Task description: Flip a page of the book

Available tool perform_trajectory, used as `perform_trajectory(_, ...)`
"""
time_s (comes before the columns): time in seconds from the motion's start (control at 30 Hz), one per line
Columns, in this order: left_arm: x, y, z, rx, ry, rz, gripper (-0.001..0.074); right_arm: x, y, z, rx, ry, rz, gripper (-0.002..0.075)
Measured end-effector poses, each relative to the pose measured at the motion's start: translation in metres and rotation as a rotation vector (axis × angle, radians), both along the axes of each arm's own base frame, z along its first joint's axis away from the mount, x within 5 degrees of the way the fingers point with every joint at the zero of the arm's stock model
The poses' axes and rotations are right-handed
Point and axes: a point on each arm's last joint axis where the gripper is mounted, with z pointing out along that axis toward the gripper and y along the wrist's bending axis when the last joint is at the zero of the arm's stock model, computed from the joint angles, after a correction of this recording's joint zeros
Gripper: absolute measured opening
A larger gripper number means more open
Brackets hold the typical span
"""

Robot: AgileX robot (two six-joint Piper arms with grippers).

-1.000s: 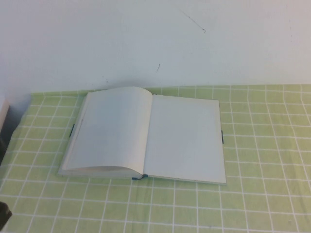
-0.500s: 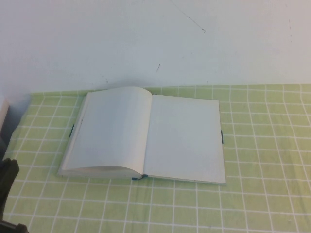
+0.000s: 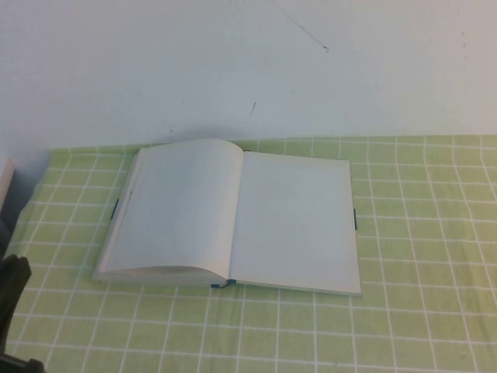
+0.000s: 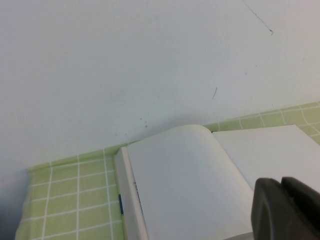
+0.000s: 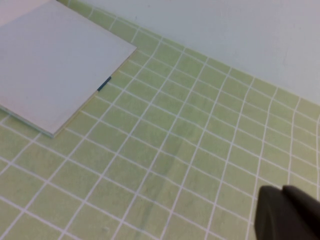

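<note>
Green checked cloth (image 3: 419, 233) carries your open book (image 3: 233, 217); left gripper (image 4: 287, 207) hovers near its left page, fingers shut, right gripper (image 5: 287, 212) clenched empty.

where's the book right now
In the high view the book lies open on the green checked cloth, left of centre, near the white wall, untouched by either claw.
</note>
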Motion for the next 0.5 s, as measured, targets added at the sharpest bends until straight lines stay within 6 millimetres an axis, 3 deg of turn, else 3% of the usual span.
perform_trajectory(0.5,-0.0002,0.0001,-0.0046,0.006,0.015,0.001,-0.0004,-0.0003,-0.0002,-0.0008,-0.002,0.010,-0.002,-0.0001)
